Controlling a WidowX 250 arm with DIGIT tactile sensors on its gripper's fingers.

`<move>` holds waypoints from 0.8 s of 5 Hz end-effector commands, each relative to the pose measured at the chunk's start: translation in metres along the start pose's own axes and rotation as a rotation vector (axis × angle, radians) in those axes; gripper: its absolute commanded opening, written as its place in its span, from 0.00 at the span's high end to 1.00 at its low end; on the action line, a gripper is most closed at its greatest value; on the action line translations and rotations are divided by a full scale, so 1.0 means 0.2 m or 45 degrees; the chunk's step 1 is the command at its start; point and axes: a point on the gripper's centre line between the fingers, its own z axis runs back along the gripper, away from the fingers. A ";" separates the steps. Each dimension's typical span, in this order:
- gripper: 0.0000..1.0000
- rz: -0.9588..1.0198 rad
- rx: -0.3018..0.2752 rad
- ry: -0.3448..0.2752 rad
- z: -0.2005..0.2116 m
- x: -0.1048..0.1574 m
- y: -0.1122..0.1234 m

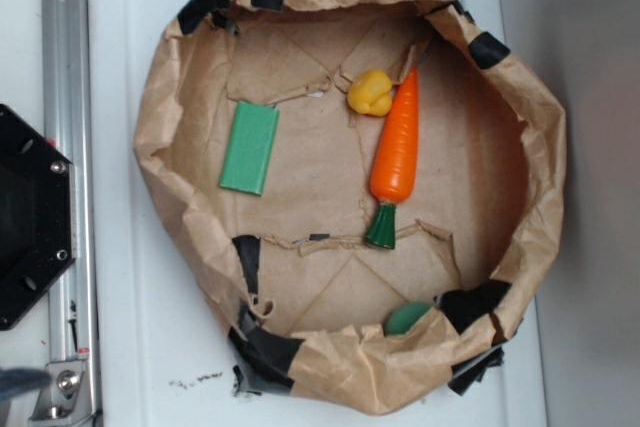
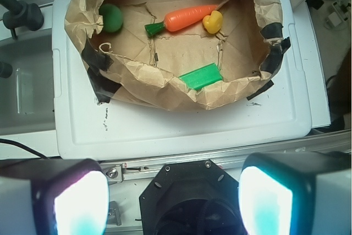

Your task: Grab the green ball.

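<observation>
Wrist view: green ball sits far ahead of the claw and off to its left, tucked against the paper bag wall inside the basin. Exterior view shows the ball half-hidden under the crumpled rim, so exposed surface is probably small. Carrot, yellow toy and green block lie ahead, further right. Claw open, empty, pulled back well short of the white counter. Risks: fingers snag the rim on descent, or nudge the ball deeper under the fold.
</observation>
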 end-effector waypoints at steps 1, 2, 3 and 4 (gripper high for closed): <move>0.00 0.000 0.000 0.000 0.00 0.00 0.00; 0.00 0.068 0.034 -0.001 -0.16 0.24 0.03; 0.00 0.276 0.024 0.040 -0.28 0.44 0.01; 0.00 0.514 -0.052 0.096 -0.39 0.52 -0.06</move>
